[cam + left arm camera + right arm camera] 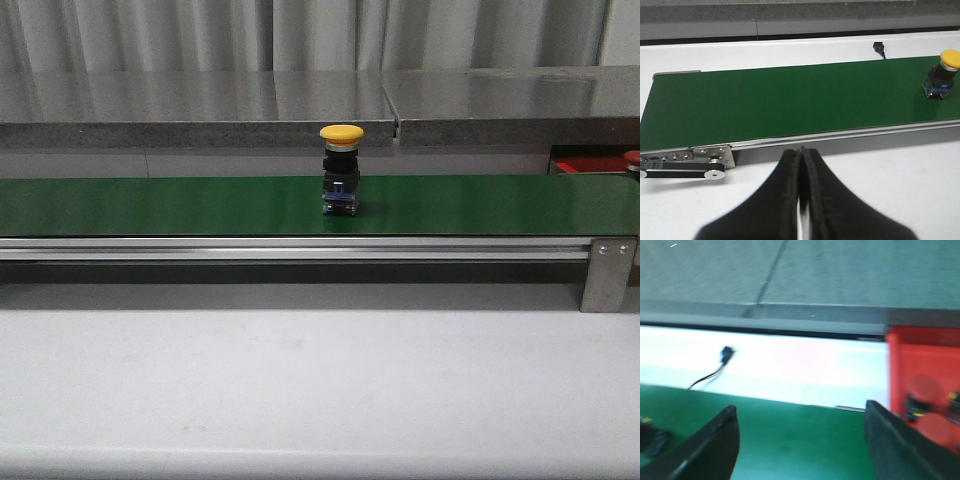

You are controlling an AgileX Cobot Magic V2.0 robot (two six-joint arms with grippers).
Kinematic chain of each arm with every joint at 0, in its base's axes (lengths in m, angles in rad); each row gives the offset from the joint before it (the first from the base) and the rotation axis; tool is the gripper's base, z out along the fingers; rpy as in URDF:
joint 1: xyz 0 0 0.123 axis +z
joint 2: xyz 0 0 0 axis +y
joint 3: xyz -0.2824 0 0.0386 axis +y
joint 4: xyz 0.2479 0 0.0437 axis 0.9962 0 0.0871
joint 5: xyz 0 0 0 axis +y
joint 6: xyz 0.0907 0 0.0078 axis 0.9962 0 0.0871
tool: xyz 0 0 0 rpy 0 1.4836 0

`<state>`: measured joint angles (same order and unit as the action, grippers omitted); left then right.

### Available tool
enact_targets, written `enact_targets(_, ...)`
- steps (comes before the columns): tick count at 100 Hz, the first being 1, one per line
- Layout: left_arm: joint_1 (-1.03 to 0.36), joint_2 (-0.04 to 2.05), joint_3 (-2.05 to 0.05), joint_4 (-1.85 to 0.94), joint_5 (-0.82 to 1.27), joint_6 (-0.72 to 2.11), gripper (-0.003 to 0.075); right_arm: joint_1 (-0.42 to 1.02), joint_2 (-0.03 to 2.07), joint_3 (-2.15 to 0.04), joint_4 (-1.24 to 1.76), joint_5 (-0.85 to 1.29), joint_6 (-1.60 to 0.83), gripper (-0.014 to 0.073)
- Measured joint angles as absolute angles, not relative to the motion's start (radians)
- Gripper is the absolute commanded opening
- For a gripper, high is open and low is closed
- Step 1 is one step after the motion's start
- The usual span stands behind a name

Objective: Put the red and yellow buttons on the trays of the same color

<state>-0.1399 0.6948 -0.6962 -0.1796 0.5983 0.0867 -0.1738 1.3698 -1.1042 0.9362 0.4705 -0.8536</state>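
A: Nearest us, the left pincer (pixel 799 165) is pressed closed, empty; the right pincer (pixel 800 440) gapes wide over the green belt (pixel 180 205).

B: And the yellow button (pixel 342 170)?

A: Upright mid-belt, beyond both, roughly equally far from each arm.

B: The trays?

A: Only the red tray (pixel 900 365), far right, holding red buttons (pixel 923 388). No yellow tray shows; the right wrist view is blurred.

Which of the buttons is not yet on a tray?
The yellow-capped button, standing upright on the green belt. The red buttons already sit in the red tray.
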Motion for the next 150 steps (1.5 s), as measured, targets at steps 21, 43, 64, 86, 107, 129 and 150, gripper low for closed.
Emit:
enact_targets(21,-0.14,0.695,-0.696,-0.18,0.598,0.087,-0.002,-0.013,1.376,-1.113,0.931,0.475,-0.856,0.0528)
enact_targets(43,-0.14,0.695,-0.696,-0.18,0.598,0.087,-0.002,0.079,1.465,-1.189,0.926,0.547,-0.856,0.0528)
enact_targets(64,-0.14,0.695,-0.696,-0.18,0.598,0.087,-0.002,0.108,1.593,-1.268,0.881,0.625,-0.856,0.0528)
enact_targets(86,-0.14,0.695,-0.696,-0.18,0.598,0.087,-0.002,0.128,1.709,-1.315,0.839,0.65,-0.858,0.0528)
enact_targets(107,-0.14,0.695,-0.696,-0.18,0.598,0.087,-0.002,0.131,1.768,-1.319,0.828,0.659,-0.886,0.0528)
enact_targets(129,-0.14,0.695,-0.696,-0.18,0.598,0.087,-0.002,0.131,1.798,-1.319,0.828,0.656,-0.911,0.0528)
enact_targets(150,-0.14,0.695,-0.696,-0.18,0.598,0.087,-0.002,0.131,1.818,-1.321,0.845,0.632,-0.936,0.0526)
